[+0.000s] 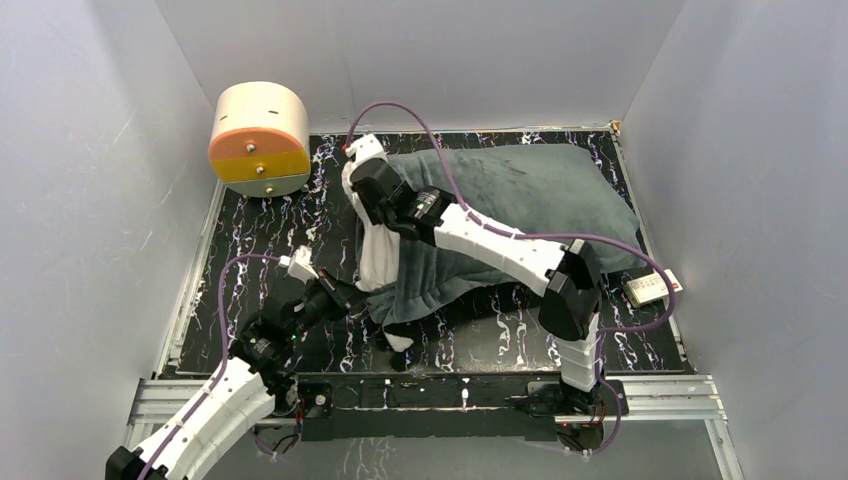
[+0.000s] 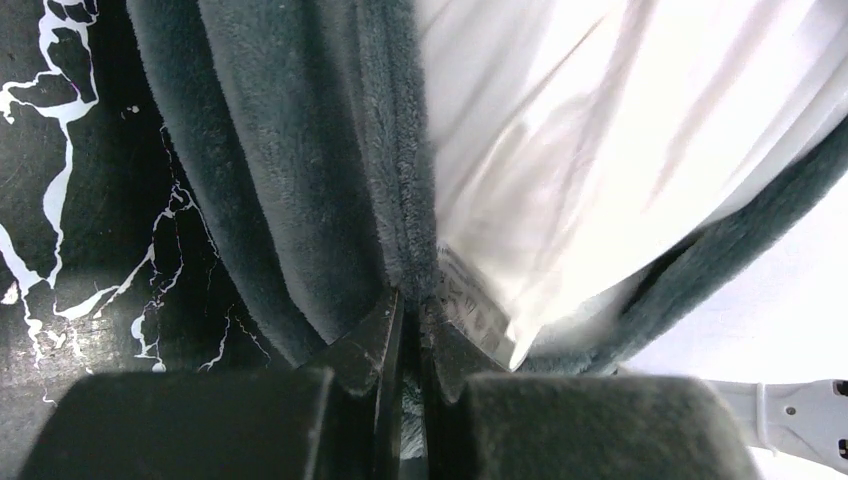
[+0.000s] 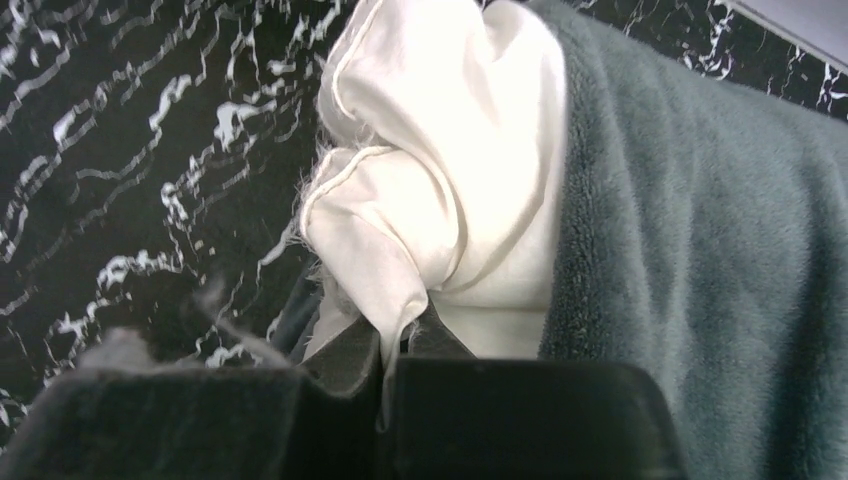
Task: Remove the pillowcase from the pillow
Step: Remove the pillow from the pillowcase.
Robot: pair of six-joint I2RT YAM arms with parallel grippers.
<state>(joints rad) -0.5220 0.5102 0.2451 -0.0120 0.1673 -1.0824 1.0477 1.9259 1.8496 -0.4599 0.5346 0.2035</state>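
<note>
Pillowcase (image 1: 520, 190): grey-green plush, centre to upper right of overhead frame, long axis left-right, mouth at left end.
Pillow (image 1: 378, 250): white, wrinkled, corner poking from mouth.
Left hand (image 2: 408, 325): pinching pillowcase hem, lower left of mouth.
Right hand (image 3: 385, 350): pinching pillow corner.
Surface (image 1: 320, 200): black marbled.

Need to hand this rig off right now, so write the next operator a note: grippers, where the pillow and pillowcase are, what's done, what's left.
Left gripper: shut on the pillowcase's grey-green plush edge at its open end.
Right gripper: shut on a corner of the white pillow that pokes out of that opening.
Position: the pillowcase lies grey-green side up on the table, with most of the pillow inside.
Done: both grips set, one pillow end exposed.
Left: pull the two apart until the pillow is fully out.
</note>
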